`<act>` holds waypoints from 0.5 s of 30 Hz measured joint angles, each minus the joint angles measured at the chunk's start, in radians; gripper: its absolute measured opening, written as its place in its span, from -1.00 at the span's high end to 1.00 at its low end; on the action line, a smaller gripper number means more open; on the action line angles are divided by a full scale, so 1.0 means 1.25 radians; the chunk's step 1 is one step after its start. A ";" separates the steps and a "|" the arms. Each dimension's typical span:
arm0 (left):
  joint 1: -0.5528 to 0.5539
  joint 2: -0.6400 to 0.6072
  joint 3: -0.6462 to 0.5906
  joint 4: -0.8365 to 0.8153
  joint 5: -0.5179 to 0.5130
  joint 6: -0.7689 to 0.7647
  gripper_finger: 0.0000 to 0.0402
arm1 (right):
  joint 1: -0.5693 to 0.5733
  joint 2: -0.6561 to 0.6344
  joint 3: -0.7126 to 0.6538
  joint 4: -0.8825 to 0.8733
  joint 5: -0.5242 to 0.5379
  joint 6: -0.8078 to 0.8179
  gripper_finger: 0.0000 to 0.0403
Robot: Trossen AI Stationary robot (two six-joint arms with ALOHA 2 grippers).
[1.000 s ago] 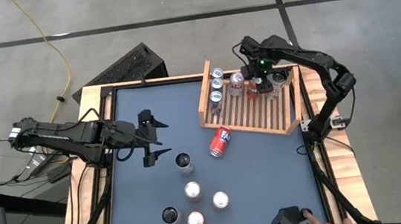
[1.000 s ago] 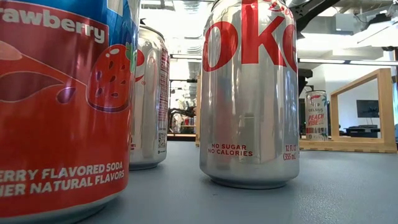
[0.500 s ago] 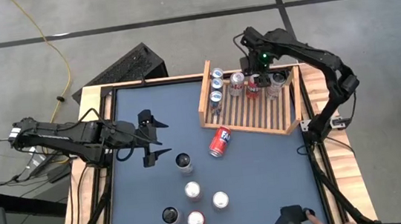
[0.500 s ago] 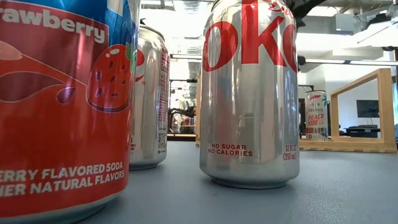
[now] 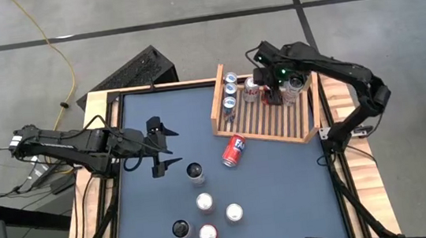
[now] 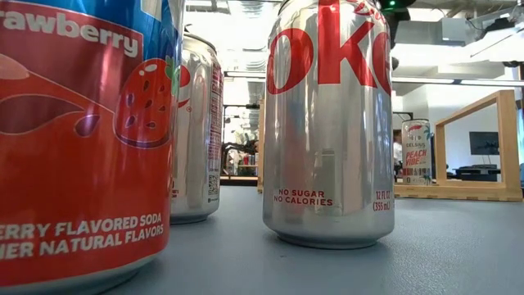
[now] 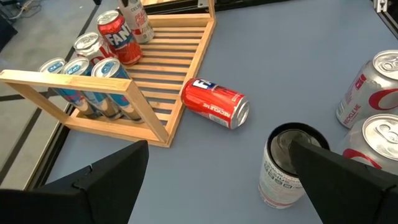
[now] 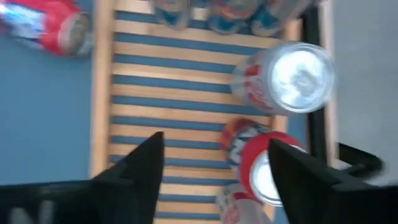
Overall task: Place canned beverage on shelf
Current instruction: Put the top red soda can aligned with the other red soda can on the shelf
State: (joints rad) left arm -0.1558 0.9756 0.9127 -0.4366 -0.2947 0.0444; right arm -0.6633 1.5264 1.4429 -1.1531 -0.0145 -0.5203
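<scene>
Right gripper (image 5: 275,94) hangs over the shelf (image 5: 265,125)'s far row, jaws part-open, gripping nothing (a red can (image 8: 264,163) stands beside one finger). Left gripper (image 5: 163,145) waits wide open, empty; next pick looks like the tipped can (image 5: 234,150), lying just off the shelf's edge — needs a sideways grab.

The shelf (image 5: 267,121) is light wood, its slats striped against the slate-blue table (image 5: 284,191) showing between them. Just beside its open edge lies a red can (image 5: 234,150) with white lettering. Inside, along one side board, three cans (image 7: 81,74) carry blue and silver bands — near them stands a red can with a silver top (image 7: 118,38). Well away from the shelf, a silver can (image 6: 327,123) bears red letters, and its neighbour (image 6: 82,139) is red and blue with a strawberry picture.
</scene>
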 joint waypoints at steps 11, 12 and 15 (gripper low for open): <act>0.000 0.000 0.000 0.001 0.000 0.002 -0.89 | -0.008 -0.140 -0.243 0.192 0.051 0.111 0.94; 0.000 0.000 0.000 0.001 0.000 0.002 -0.89 | -0.003 -0.147 -0.261 0.210 0.051 0.119 0.93; 0.000 0.000 0.000 0.002 0.000 0.001 -0.89 | 0.009 -0.156 -0.298 0.239 0.053 0.123 0.91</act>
State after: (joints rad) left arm -0.1558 0.9756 0.9127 -0.4339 -0.2951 0.0457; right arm -0.6516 1.3320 1.0705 -0.8543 0.0514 -0.3671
